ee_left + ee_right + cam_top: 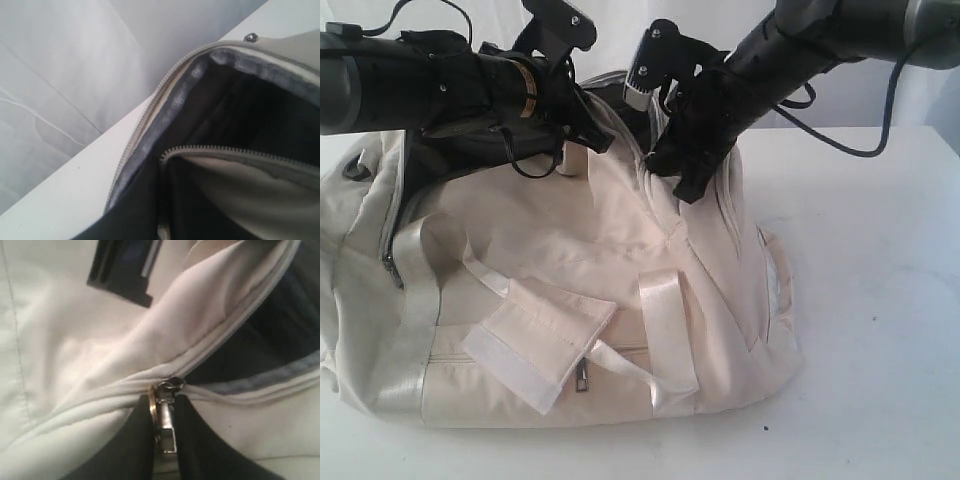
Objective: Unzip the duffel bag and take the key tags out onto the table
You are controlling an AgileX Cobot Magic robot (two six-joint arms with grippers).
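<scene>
The cream duffel bag [570, 260] lies on the white table [880, 300], its top zipper partly open onto dark lining [240, 110]. My right gripper [688, 180] grips the zipper pull at the bag's top right. In the right wrist view its black fingers [130, 450] are shut on the metal zipper pull [166, 425], at the end of the open stretch of zipper. At the top left of the bag my left gripper [582, 135] is shut and seems to pinch the edge of the opening [162, 225] by the zipper teeth. The key tags are hidden.
A padded handle wrap [535, 345] and shiny straps lie over the bag's front, above a side-pocket zipper pull [582, 378]. A black ring [358, 170] sits at the bag's left end. A cable [860, 150] hangs from the right arm. A pale backdrop [60, 65] rises behind the table.
</scene>
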